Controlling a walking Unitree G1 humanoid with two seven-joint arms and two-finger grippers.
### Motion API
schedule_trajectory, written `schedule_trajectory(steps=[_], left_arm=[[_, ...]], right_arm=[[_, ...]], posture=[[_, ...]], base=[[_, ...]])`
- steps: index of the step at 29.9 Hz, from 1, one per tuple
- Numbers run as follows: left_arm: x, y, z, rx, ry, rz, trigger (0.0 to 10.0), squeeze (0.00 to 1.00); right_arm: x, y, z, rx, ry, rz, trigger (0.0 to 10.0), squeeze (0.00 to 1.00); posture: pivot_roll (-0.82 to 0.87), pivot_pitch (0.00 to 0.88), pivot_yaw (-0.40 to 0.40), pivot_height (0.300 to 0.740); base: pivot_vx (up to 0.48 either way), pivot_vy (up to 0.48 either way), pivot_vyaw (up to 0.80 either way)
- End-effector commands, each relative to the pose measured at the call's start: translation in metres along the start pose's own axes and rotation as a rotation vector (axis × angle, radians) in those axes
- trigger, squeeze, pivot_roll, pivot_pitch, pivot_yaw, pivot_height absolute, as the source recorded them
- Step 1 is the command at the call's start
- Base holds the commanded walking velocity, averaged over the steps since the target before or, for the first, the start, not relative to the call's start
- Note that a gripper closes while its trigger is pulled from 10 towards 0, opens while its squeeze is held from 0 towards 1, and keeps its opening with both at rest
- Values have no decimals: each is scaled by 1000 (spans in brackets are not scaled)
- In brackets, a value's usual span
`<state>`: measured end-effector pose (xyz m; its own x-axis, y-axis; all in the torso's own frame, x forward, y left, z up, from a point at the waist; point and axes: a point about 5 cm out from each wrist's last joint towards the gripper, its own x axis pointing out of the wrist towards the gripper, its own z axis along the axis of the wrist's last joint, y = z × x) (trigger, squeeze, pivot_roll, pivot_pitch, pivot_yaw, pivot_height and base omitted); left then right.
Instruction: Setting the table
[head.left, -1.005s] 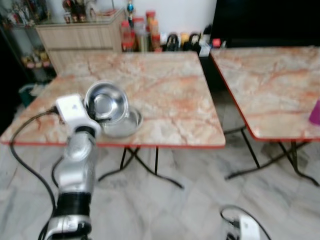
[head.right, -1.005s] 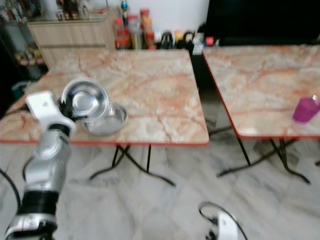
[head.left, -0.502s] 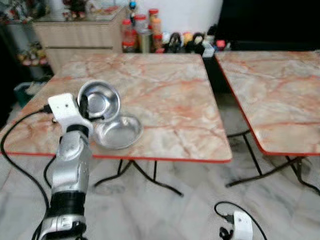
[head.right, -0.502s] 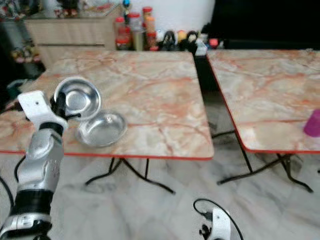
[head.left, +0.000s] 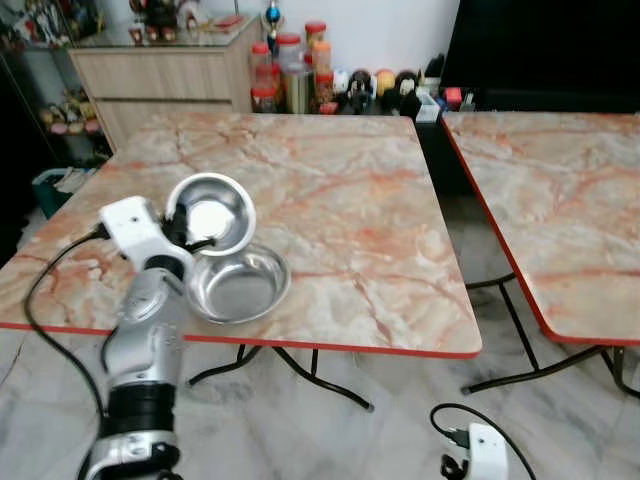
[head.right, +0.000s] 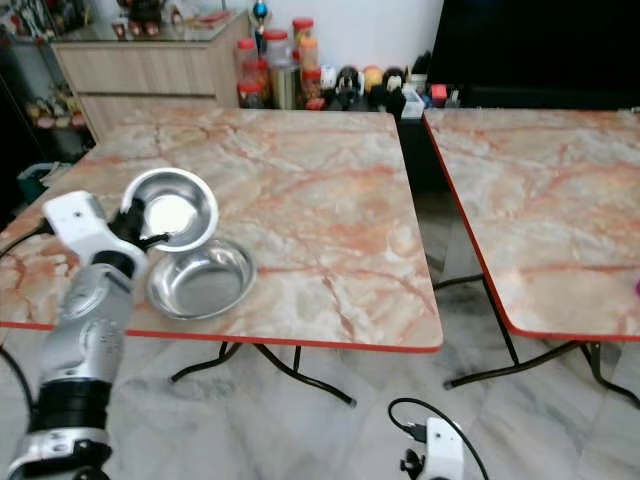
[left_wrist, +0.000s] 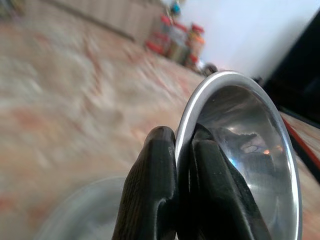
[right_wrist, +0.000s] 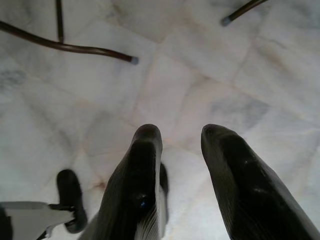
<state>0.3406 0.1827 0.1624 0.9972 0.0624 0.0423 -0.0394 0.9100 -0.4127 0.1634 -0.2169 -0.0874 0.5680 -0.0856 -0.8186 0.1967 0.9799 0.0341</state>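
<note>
Holding the steel bowl (head.left: 212, 212) by its rim, my left hand (left_wrist: 182, 175) had both fingers pinched on it, tilted just above the second bowl (head.left: 239, 286) near the tabletop (head.left: 340, 200) front edge. I judged the step was separating and placing bowls; next I needed a free spot. My right hand (right_wrist: 177, 150) hung idle over the floor, fingers apart.

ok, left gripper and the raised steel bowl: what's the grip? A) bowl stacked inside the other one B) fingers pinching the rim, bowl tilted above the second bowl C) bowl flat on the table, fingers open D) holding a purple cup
B: the left gripper clamps the raised bowl by its rim, tilted over the second bowl on the table.
</note>
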Motion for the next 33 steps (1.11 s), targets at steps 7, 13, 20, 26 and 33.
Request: schedule_trajectory(steps=[7,13,20,26,33], left_arm=[[5,7,1,-121,79,84,10000,0],[7,2,-6,-134,158,104,10000,0],[16,-4,-10,-183,192,134,10000,0],[19,-5,-14,-174,264,160,10000,0],[16,1,-21,-151,321,191,10000,0]], right_arm=[[0,2,0,3,0,5,10000,0],[0,2,0,3,0,4,10000,0],[0,3,0,4,0,6,10000,0],[0,3,0,8,0,5,10000,0],[1,4,0,7,2,5,10000,0]], posture=[[62,0,-18,740],[62,0,-17,740],[59,0,-14,740],[58,0,-12,740],[60,0,-11,740]], base=[[0,0,0],[0,0,0],[0,0,0],[0,0,0],[0,0,0]])
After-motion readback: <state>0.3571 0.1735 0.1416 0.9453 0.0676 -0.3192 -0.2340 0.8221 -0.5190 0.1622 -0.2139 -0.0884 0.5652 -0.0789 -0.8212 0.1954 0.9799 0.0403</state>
